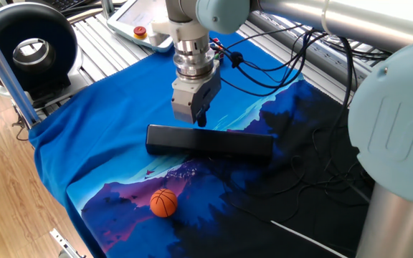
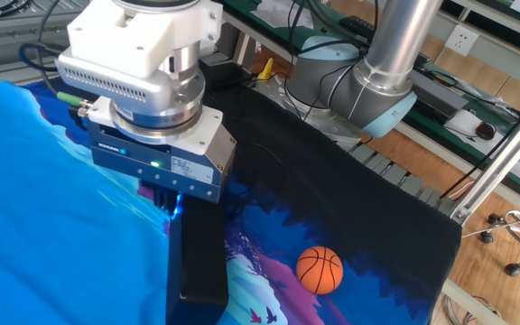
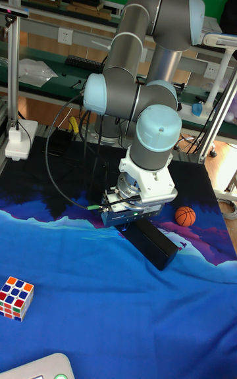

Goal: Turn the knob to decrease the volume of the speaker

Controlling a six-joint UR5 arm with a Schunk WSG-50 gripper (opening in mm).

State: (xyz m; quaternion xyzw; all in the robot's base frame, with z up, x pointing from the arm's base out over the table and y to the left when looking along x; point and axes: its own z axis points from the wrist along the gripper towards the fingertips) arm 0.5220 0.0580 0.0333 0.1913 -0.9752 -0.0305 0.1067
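The pincer [image 1: 201, 120] hangs just above the speaker [image 1: 209, 140], which lies flat mid-worktop. Its fingers look drawn together, holding nothing. An orange ball [image 1: 163, 202] sits nearer the worktop's front edge.

The name "SCHUNK" can be read on the claw body. A small white label is seen on the claw [image 2: 171, 193] body, too small to make out. Large pale letters, cut off, are embossed on the light-blue cap of an arm joint.

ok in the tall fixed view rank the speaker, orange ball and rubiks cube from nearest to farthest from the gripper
1. The speaker: directly beneath the gripper, at its tip.
2. The orange ball: a short way to the picture's right, on the cloth.
3. The Rubik's cube: far off toward the lower left corner.
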